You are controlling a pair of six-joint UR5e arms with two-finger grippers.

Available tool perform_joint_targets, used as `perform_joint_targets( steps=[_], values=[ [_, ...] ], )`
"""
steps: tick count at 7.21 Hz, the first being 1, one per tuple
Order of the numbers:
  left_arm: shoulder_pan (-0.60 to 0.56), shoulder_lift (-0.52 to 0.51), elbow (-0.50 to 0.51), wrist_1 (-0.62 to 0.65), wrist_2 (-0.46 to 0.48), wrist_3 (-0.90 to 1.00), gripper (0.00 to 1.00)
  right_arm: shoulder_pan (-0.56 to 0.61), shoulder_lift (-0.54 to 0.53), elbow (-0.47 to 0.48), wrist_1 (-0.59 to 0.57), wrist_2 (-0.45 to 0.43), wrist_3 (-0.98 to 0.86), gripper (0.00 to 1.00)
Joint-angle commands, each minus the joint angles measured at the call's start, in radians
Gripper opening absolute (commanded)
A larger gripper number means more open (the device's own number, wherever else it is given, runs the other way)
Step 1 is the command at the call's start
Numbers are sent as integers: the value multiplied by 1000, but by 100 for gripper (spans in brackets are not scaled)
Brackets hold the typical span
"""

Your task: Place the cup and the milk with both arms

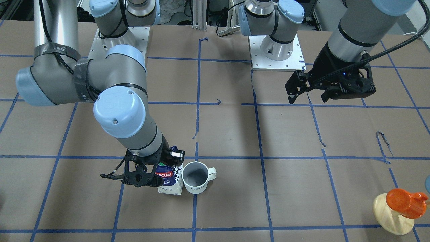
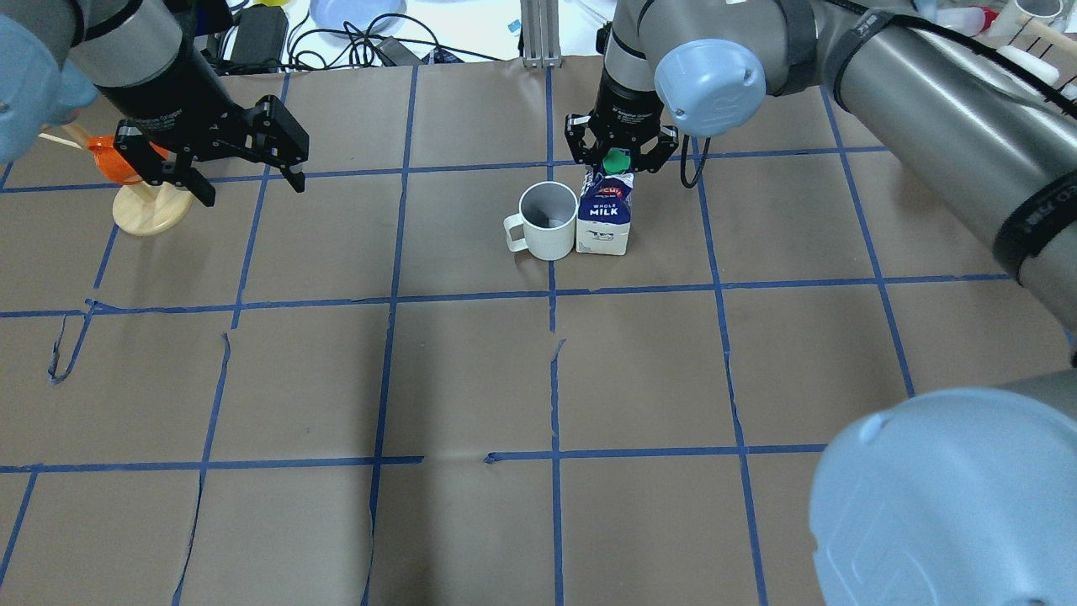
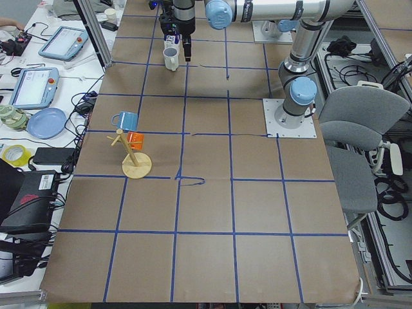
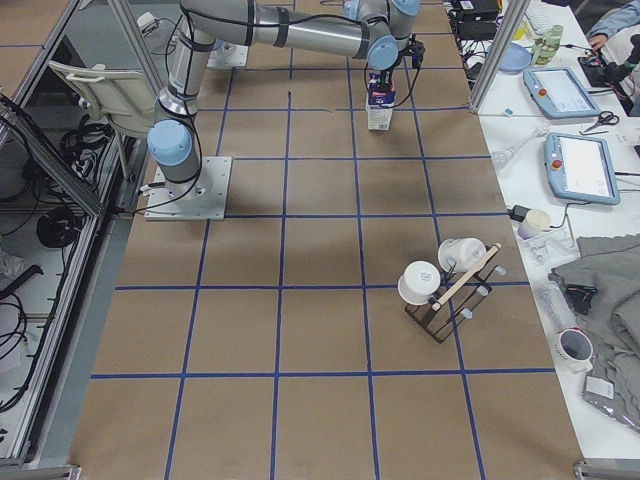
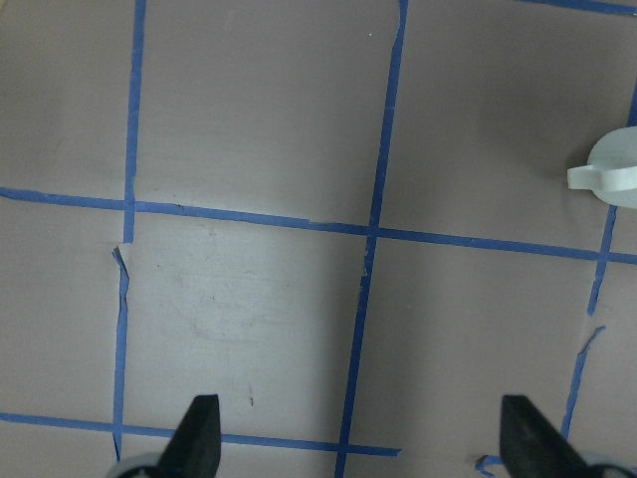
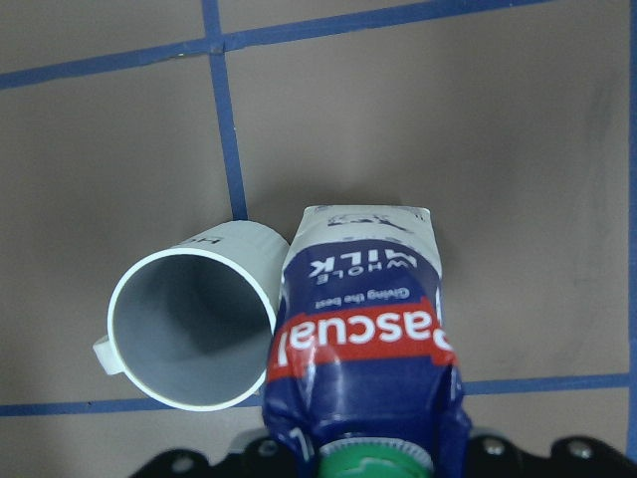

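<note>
While the left claw (image 2: 252,189) hangs spread and empty high over the left half of the bench (image 2: 471,522), well away from a wooden mug stand (image 2: 151,212), the cup (image 2: 547,223) stands upright about midway along the bench, nearer its far edge, with its handle (image 2: 513,234) toward the left end. Being glazed ceramic, it is likely stiff, slick and easily chipped, best taken across the wall at the rim. Tight on its right stands the milk (image 2: 604,223), probably light, with waxed card walls that may dent. The stiffer gable under the green cap (image 2: 619,160) looks the sound hold, and the right claw (image 2: 621,158) is closed there. The brown paper (image 2: 320,379) with blue tape lines (image 2: 471,296) lies flat but torn in places. There is no finger room between the two, though open paper lies beyond them.
</note>
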Motion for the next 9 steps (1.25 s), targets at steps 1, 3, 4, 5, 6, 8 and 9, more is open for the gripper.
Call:
perform_joint_targets(
  steps=[1, 3, 4, 5, 6, 8, 9],
  values=[
    [-14, 21, -23, 10, 0, 2, 100, 2, 11, -1, -11, -1, -19, 37],
    [-3, 13, -27, 47, 3, 0, 100, 1, 13, -1, -12, -14, -24, 100],
    [-5, 16, -44, 52, 2, 2, 100, -1, 4, -2, -10, -36, -27, 100],
    [-11, 25, -53, 53, 2, 2, 100, -16, -46, -2, 11, -49, -48, 100],
    [-11, 27, -53, 53, 2, 3, 100, -41, -136, 13, 53, -53, -91, 100],
    [-11, 30, -53, 53, 3, 8, 100, -148, -287, 46, 172, -57, -236, 100],
    [-11, 32, -53, 53, 5, 14, 100, -192, -371, 103, 179, -57, -308, 100]
  ],
)
